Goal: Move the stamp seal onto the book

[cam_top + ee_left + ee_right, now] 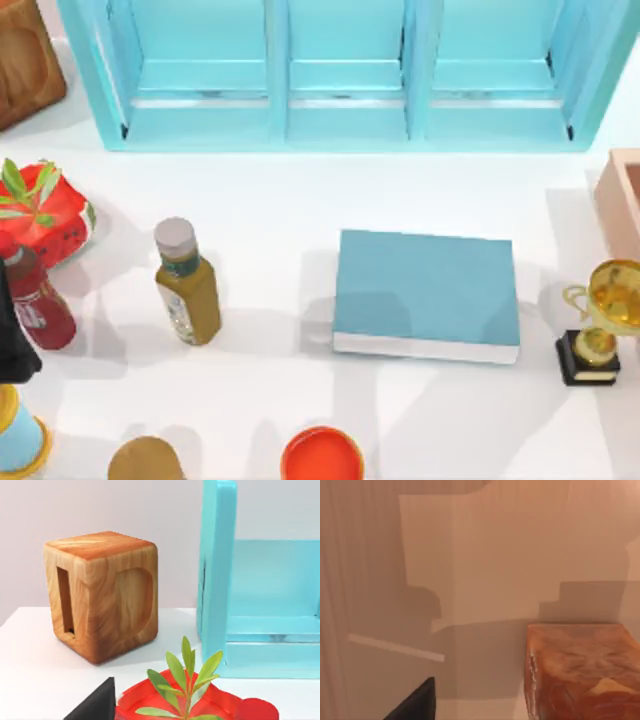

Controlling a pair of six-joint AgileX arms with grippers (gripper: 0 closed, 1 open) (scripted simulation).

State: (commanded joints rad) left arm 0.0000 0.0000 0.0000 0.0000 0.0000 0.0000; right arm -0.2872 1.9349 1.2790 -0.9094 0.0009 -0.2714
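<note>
Tan-brown stamp seal (145, 460) at table's near edge, well left of book (426, 292), so nearer my left claw (95, 706); open/shut can't tell, seal ID prob

You have the light blue shelf unit (345, 75) along the back of the white table (270, 390); take it as your landmark. Off its left end stands a wooden block (25, 60) with cut-out slots. In front of the shelf's left end you see a red pot with a green plant (45, 212), then a dark red sauce bottle (38, 305) and an olive-yellow bottle (187, 285) with a grey cap. Far in front of the shelf's middle sits a red-orange round lid (322, 455). Before its right end stands a gold trophy (600, 320).
</note>
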